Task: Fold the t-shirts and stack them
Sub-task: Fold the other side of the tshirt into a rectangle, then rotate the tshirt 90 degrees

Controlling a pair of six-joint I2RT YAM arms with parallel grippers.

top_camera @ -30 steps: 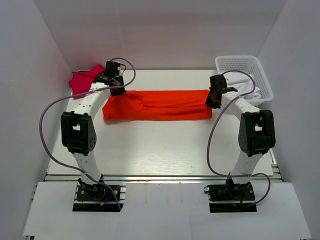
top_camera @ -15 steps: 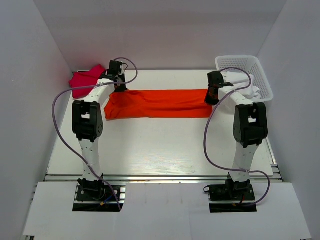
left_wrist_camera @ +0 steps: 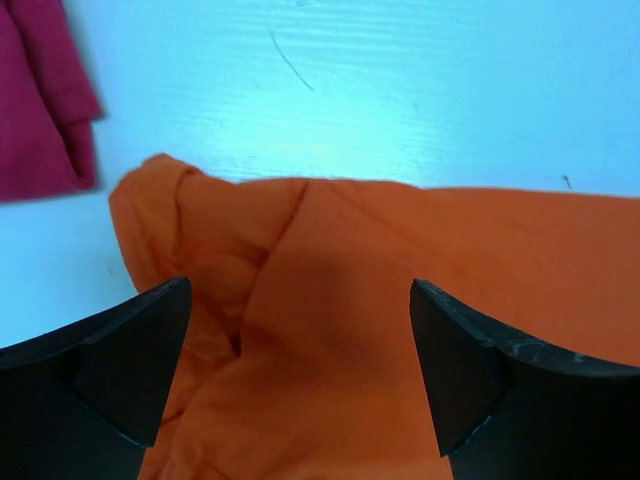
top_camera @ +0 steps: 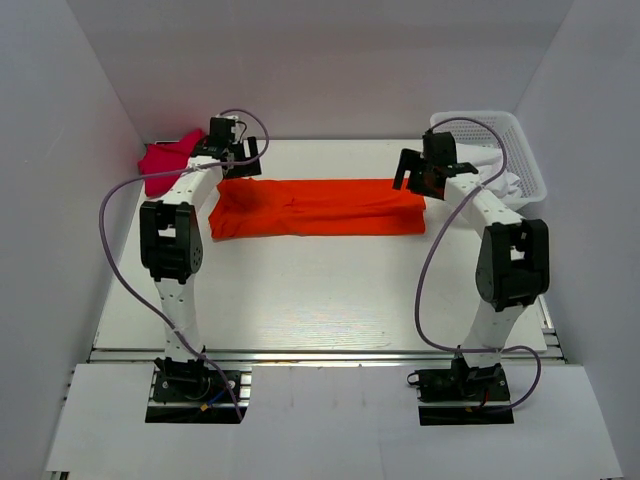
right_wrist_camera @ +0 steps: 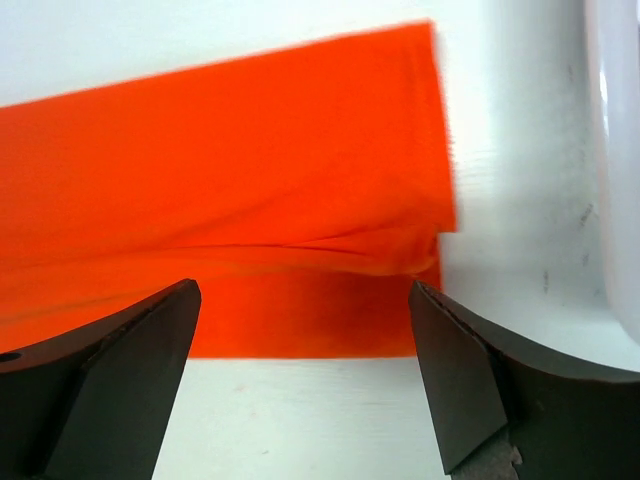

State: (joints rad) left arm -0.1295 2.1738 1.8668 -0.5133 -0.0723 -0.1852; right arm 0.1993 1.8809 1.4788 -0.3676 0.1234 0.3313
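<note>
— Left gripper (left_wrist_camera: 300, 290), state?
— Jaws spread wide, nothing between them. I hang over the left end of the orange t-shirt (top_camera: 320, 207). The fabric there is bunched and creased.
— Right gripper (right_wrist_camera: 305, 290)?
— Same entry: jaws wide apart, nothing held. Below me is the shirt's right end, square-edged, with one layer lapped over another.
— Shirt position?
— Folded into a long band, flat on the table (top_camera: 320, 300). It runs crosswise in the far half, with one end under each of my wrists.
— Second shirt?
— The crimson-pink t-shirt (top_camera: 165, 160) lies crumpled in the far left corner, just past the orange one's left end. A strip of bare table shows between them. Not stacked.
— Other items?
— A white basket (top_camera: 533, 170) in the far right corner, with white cloth (top_camera: 495, 175) inside. It sits near the shirt's right end, apart from it.
</note>
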